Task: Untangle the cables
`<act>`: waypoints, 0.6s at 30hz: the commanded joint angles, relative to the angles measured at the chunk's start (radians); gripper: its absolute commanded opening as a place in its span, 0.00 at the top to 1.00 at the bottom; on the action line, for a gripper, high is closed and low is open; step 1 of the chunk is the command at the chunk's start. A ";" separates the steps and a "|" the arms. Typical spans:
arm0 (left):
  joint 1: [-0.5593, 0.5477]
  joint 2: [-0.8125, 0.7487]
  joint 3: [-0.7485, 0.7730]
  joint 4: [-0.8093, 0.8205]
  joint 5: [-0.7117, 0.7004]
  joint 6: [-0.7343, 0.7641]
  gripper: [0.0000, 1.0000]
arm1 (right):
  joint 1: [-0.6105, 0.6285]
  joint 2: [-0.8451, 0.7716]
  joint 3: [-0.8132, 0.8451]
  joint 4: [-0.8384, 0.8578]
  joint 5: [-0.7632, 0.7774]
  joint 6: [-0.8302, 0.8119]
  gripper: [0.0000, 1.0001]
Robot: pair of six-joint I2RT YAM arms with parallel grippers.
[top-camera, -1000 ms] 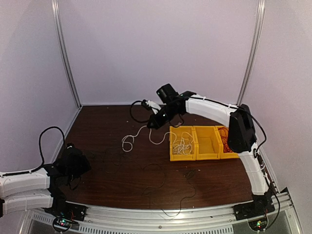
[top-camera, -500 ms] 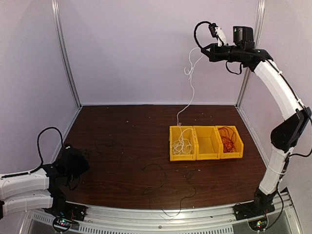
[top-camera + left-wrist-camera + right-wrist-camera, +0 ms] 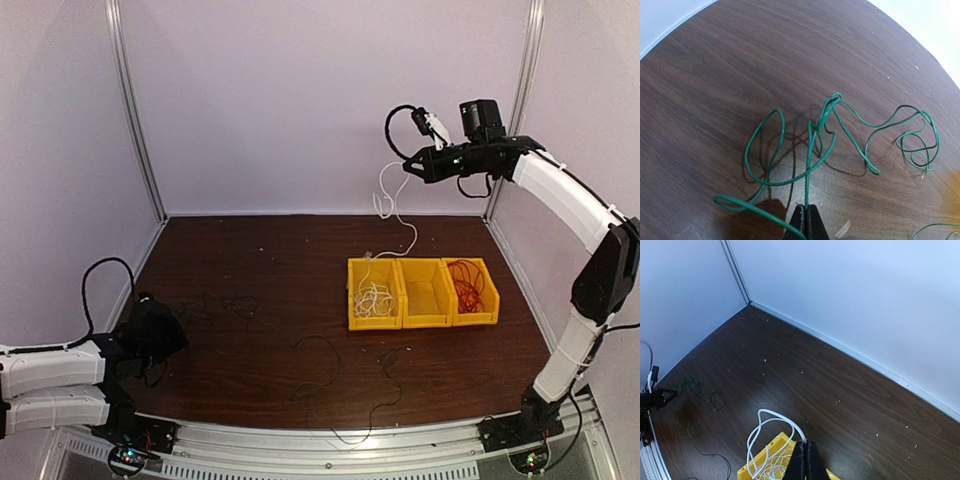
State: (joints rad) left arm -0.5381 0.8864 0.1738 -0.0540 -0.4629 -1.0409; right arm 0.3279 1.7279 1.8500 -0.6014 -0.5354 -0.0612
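Fingers (image 3: 799, 462) of the right gripper (image 3: 410, 167) are clamped on the white cable (image 3: 398, 203), up at the far right. That arm has dropped from its higher reach of a moment ago, so the strand hangs slack and is feeding, I'd say, into the left yellow bin (image 3: 372, 322). Near left, the left gripper (image 3: 806, 212) pinches a green cable (image 3: 812, 150) lying on the table (image 3: 715, 75). Other dark strands (image 3: 320, 365), hard to make out, sprawl mid-table.

Three yellow bins (image 3: 424, 318) are counted, side by side. Two arms are seen: left arm (image 3: 50, 370), right arm (image 3: 565, 195). One white cable (image 3: 767, 411) is seen hanging; the green cables (image 3: 808, 170) cannot be counted.
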 commanded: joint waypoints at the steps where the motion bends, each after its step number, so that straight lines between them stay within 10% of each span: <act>1: 0.006 0.020 0.030 0.047 0.001 0.025 1.00 | 0.038 -0.077 -0.127 0.015 -0.058 -0.054 1.00; 18: 0.006 0.067 0.037 0.094 0.028 0.030 1.00 | 0.172 -0.015 -0.294 0.028 -0.129 -0.102 1.00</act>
State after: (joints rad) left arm -0.5381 0.9535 0.1833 0.0040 -0.4442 -1.0294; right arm 0.4458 1.6840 1.5291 -0.5701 -0.6037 -0.1307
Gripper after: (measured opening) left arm 0.012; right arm 0.008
